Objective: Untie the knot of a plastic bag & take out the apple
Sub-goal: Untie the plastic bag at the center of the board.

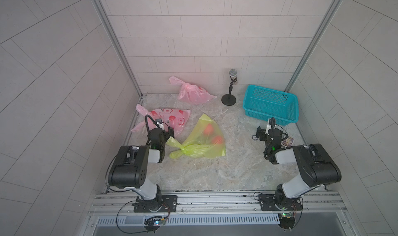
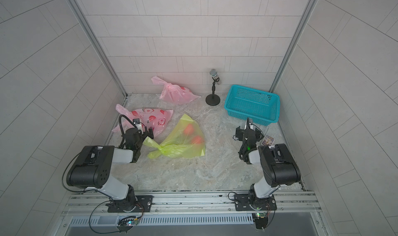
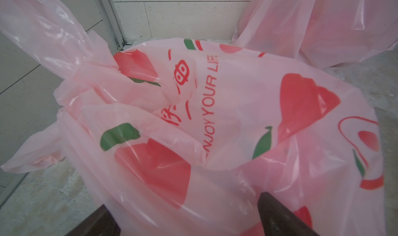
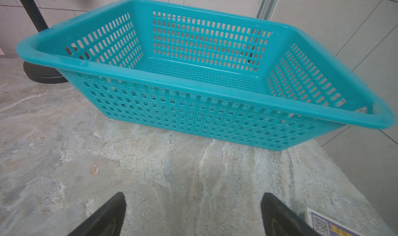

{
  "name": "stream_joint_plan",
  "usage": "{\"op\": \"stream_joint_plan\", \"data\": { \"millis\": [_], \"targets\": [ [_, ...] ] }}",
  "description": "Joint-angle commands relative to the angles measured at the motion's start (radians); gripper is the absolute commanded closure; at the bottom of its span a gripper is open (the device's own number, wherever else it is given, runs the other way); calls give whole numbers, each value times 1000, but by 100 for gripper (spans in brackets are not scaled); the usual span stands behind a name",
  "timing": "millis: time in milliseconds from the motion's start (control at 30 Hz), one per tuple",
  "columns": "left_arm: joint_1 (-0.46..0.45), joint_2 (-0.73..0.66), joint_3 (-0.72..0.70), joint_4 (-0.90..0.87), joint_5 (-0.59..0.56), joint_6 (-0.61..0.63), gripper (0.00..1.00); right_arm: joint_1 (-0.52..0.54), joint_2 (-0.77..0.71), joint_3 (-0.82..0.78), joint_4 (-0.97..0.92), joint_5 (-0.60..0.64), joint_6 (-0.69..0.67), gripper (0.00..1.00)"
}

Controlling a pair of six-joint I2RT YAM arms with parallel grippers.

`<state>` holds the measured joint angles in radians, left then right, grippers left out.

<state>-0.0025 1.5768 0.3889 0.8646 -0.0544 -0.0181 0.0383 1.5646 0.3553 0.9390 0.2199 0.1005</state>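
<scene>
A translucent yellow-green plastic bag (image 1: 202, 138) lies left of centre on the table, with its knot (image 1: 184, 149) toward the front. Two round orange-red apples (image 1: 208, 129) (image 1: 217, 139) show through it. My left gripper (image 1: 169, 132) is just left of this bag, over the edge of a pink bag printed with red fruit (image 3: 215, 116). In the left wrist view the left gripper (image 3: 183, 202) is open, with pink film lying between the spread fingers. My right gripper (image 4: 193, 195) is open over bare table in front of the basket, holding nothing.
A teal slotted basket (image 1: 269, 112) (image 4: 193, 80) stands at the back right with nothing in it. A microphone on a black stand (image 1: 229, 99) is beside it. A plain pink knotted bag (image 1: 191, 92) lies at the back wall. A small printed card (image 1: 287, 141) lies by the right arm.
</scene>
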Motion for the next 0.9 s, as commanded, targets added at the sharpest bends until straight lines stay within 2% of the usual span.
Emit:
{"op": "stream_joint_plan", "data": {
  "millis": [0,267,400,533,600,700,867],
  "targets": [
    [-4,8,19,35,-11,9,0,-5,7,9,26,-4,-22,0],
    [-5,8,18,36,-9,9,0,-4,8,7,30,-2,-23,0],
    [-4,-14,21,15,58,27,0,-3,6,10,24,-4,-21,0],
    [-3,-53,19,-10,51,21,0,-3,-4,-1,47,12,-22,1],
    [-3,-80,38,-71,25,11,0,-2,-60,24,-53,39,-9,0],
    [-3,-118,106,-224,26,12,2,-3,-149,127,-343,43,3,0],
    [-4,-174,174,-383,5,-9,4,-2,-212,257,-640,9,161,1]
  ]
}}
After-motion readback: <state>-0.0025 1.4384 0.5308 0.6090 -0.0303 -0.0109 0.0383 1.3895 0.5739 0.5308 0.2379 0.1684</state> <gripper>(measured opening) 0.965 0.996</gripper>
